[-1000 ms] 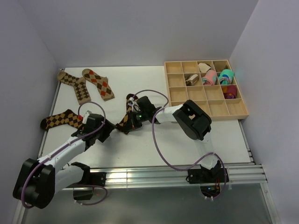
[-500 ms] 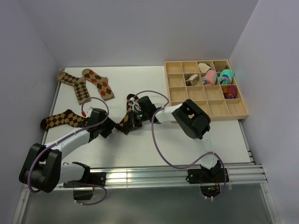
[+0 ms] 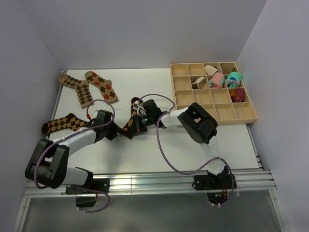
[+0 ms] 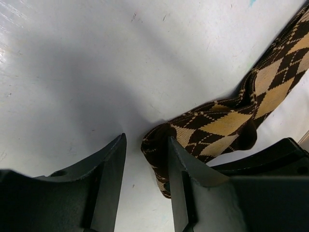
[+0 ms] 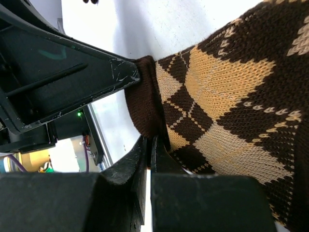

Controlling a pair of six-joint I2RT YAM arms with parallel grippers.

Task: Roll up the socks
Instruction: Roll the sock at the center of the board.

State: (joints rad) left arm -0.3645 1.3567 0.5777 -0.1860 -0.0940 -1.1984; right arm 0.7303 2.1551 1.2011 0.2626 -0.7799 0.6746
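Left wrist view: the left gripper (image 4: 146, 145), fingers spread, straddles the dark end of an argyle sock (image 4: 227, 121) lying on the white table (image 4: 72, 58). The right gripper (image 5: 150, 147) is clamped on that same end. Crowded so close, the grippers could collide, or the thin pinch could slip.

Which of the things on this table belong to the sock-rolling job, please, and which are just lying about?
Job in hand: middle argyle sock, shut in the right claw, left claw open at its end; back-left argyle sock; orange-diamond argyle sock; left-edge argyle sock; brown-and-cream rolled sock.
Lying about: wooden compartment tray; pink rolled bundle; teal rolled bundle.
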